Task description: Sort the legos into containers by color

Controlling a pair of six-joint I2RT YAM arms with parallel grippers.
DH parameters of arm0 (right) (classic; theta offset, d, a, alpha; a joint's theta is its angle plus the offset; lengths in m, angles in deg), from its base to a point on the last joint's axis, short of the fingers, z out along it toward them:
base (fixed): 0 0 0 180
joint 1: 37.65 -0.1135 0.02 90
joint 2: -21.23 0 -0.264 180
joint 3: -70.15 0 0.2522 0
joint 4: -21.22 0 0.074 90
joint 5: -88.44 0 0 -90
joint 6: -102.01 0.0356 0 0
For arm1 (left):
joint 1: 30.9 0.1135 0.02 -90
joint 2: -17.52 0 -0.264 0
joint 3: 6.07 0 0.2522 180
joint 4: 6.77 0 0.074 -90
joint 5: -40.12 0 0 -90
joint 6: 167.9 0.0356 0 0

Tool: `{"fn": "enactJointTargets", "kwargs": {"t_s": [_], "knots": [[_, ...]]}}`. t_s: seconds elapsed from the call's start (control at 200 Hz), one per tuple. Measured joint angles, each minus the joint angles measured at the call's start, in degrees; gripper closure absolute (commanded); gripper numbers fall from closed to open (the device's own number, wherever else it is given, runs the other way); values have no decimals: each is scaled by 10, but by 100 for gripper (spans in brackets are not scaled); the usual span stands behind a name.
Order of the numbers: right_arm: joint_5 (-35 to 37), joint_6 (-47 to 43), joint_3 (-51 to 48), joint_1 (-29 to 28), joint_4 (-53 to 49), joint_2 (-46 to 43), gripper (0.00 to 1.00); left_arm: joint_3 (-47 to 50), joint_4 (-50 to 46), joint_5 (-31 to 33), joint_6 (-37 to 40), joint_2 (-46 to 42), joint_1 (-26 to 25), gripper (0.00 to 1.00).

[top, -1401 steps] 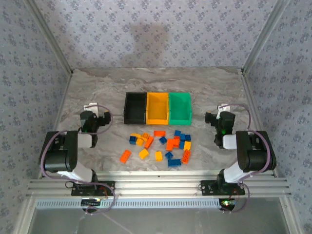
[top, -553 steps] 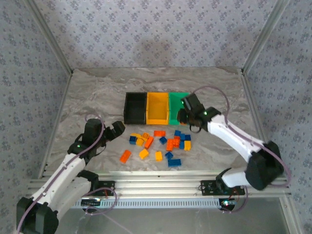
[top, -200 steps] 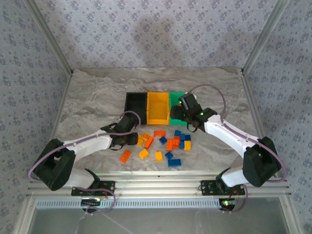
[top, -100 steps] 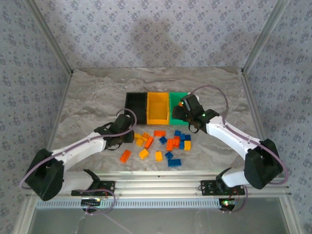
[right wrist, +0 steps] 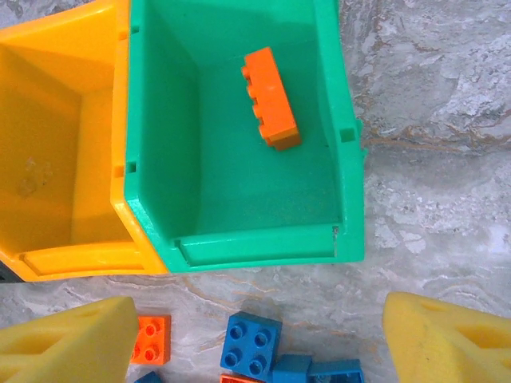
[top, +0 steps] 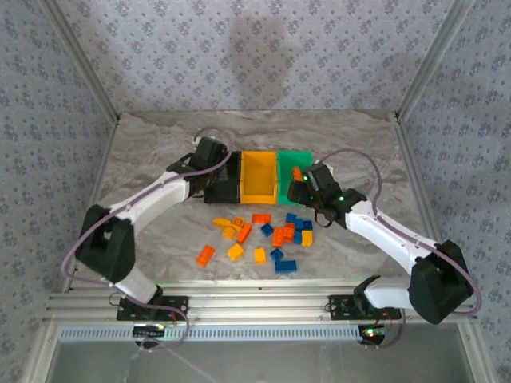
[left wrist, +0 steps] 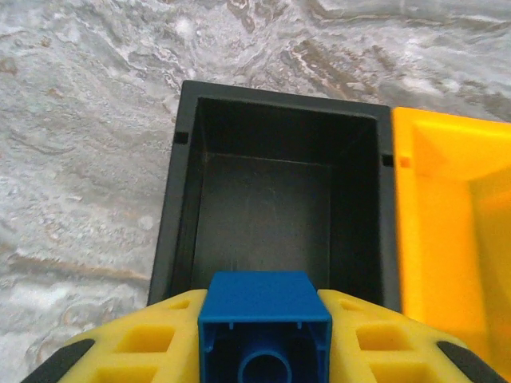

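Barely begun: orange brick in green bin; left pincer grips blue brick over black bin; right pincer wide; loose bricks unsorted at six o'clock.

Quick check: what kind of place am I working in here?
Probably a staged robot test cell: patterned walls enclose a marble-look table, with an aluminium rail along its near edge.
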Motion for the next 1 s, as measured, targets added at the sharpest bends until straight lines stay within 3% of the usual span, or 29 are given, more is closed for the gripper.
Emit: {"fn": "enactJointTargets", "kwargs": {"t_s": [0.08, 0.185, 0.335, 0.605, 0.999], "knots": [[0, 3, -9, 1, 0, -15, 17, -30, 1, 0, 5, 47, 3, 66], [0, 5, -18, 2, -1, -30, 17, -55, 1, 0, 9, 82, 4, 64], [0, 9, -29, 2, -5, -45, 17, -70, 1, -1, 10, 97, 4, 72], [0, 15, -34, 6, -7, -62, 17, -70, 1, -12, 10, 91, 2, 75], [0, 19, -54, 20, -9, -75, 17, -134, 3, -43, 10, 95, -78, 72]]}}
